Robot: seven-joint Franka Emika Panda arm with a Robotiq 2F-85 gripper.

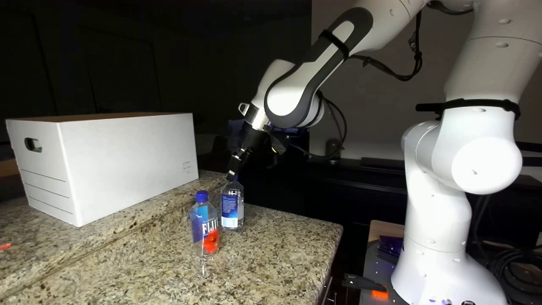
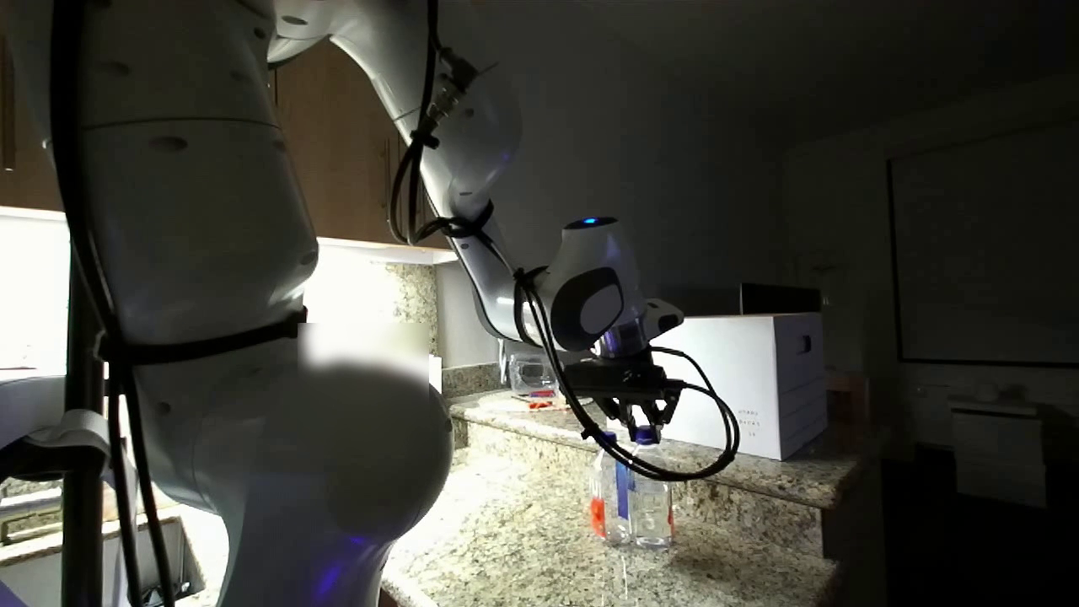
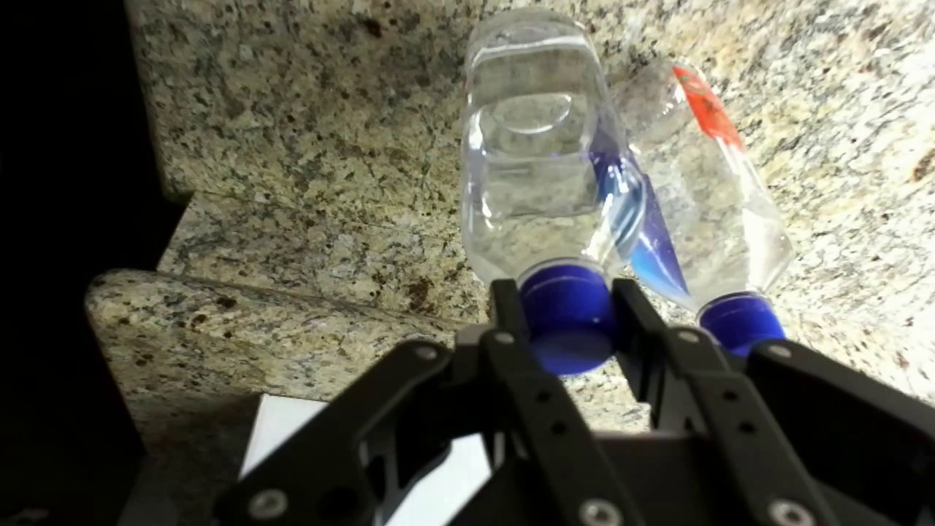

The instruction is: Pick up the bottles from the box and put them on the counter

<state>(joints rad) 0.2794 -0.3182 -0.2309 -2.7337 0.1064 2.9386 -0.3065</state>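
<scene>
Black gripper (image 3: pixel 565 292) pinches a clear, blue-labelled bottle (image 3: pixel 537 168) by its cap (image 3: pixel 568 315).

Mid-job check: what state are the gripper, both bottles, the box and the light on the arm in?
Gripper: straddling a blue cap, close on both sides; firm grip not certain
Bottle at gripper: capped, upright on the lower counter
Other bottle: capped, upright on the lower counter
Box: upright on the raised counter, top open, contents mostly hidden
Arm light: lit blue
</scene>
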